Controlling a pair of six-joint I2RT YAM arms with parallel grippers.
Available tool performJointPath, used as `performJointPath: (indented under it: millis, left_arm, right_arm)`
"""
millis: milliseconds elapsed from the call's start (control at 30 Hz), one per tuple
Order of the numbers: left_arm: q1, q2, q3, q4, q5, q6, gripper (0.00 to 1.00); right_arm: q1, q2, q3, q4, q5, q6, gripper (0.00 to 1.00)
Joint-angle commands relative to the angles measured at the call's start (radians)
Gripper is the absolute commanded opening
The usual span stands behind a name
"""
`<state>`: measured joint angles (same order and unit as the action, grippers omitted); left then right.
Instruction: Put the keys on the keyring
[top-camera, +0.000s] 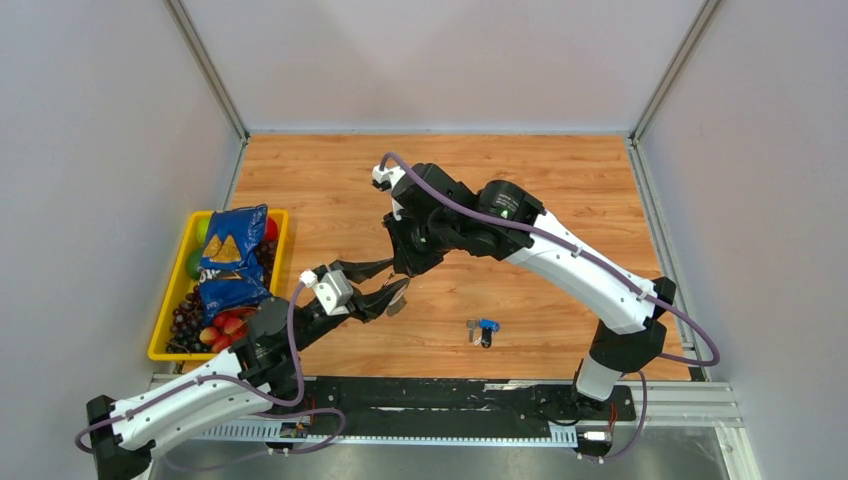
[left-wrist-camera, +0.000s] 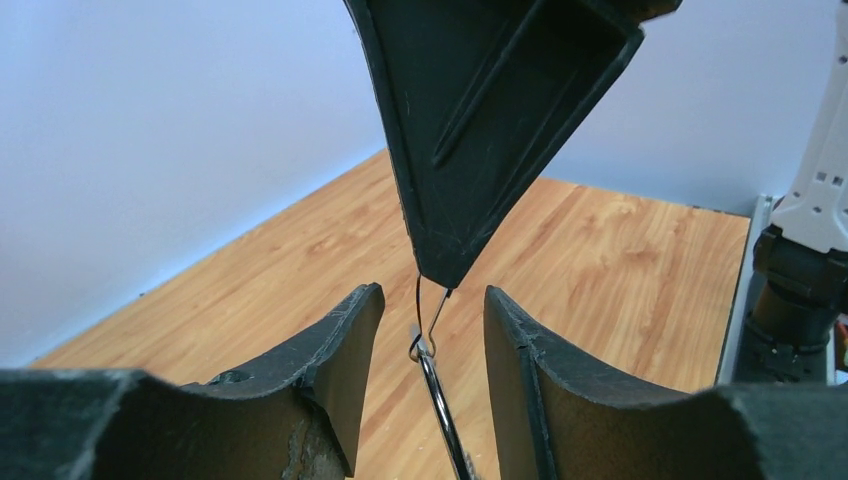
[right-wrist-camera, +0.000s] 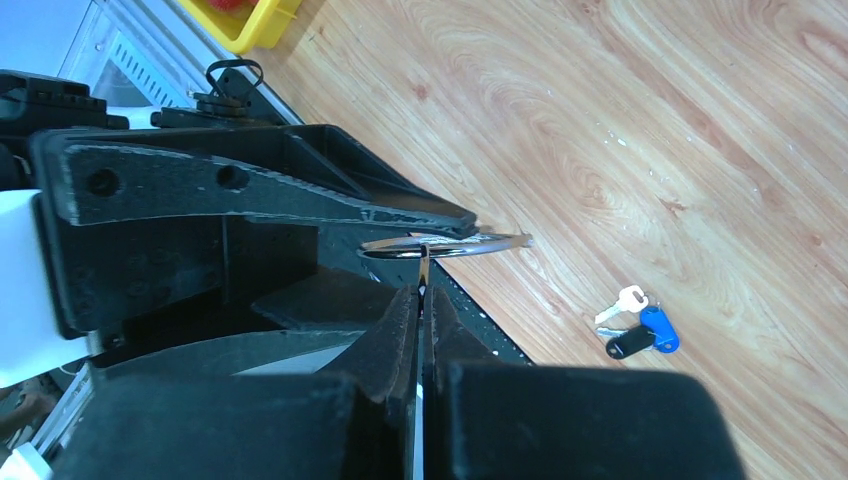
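Right gripper clenched on keyring; left gripper jaws apart around it; off-centre squeeze could twist it free; keys lie near right.

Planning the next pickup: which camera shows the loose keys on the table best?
Right wrist: the keys lie unobstructed, blue, black and silver heads distinct. Top external shows them tiny. Left wrist misses them.

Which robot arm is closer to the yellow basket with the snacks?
The left arm. Its wrist sits right beside the near right corner of the yellow basket. The right arm reaches in from the table's right side, well apart from it.
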<state>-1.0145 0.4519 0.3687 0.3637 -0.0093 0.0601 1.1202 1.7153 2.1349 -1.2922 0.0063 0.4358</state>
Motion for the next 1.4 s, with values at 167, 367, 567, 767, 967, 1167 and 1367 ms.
performJointPath:
  millis: [167,367,567,767,967,1167,1367]
  left_arm:
    - [-0.005,0.028,-0.005,0.073,0.026,0.063,0.47]
    - [-0.005,0.019,-0.006,0.076,0.032,0.056,0.42]
    - [-0.004,0.012,-0.002,0.048,0.028,0.053,0.42]
    - [-0.004,0.013,0.005,0.017,0.014,0.051,0.43]
    - [-0.006,0.012,0.012,0.005,0.012,0.051,0.43]
    - [-0.007,0.008,0.010,0.001,0.012,0.055,0.41]
    - [-0.010,0.008,0.011,-0.002,-0.009,0.058,0.31]
  right_arm:
    - [-0.008,0.001,0.052,-0.006,-0.043,-0.006,0.00]
    - [-0.008,0.003,0.050,-0.003,-0.043,-0.006,0.00]
    - [-0.008,0.001,0.051,0.000,-0.043,-0.006,0.00]
    - [-0.007,-0.005,0.054,0.012,-0.045,-0.006,0.00]
    - [-0.008,-0.003,0.051,0.013,-0.052,-0.006,0.00]
    - [-0.007,-0.005,0.051,0.015,-0.052,-0.006,0.00]
    - [-0.007,-0.002,0.049,0.018,-0.058,-0.009,0.00]
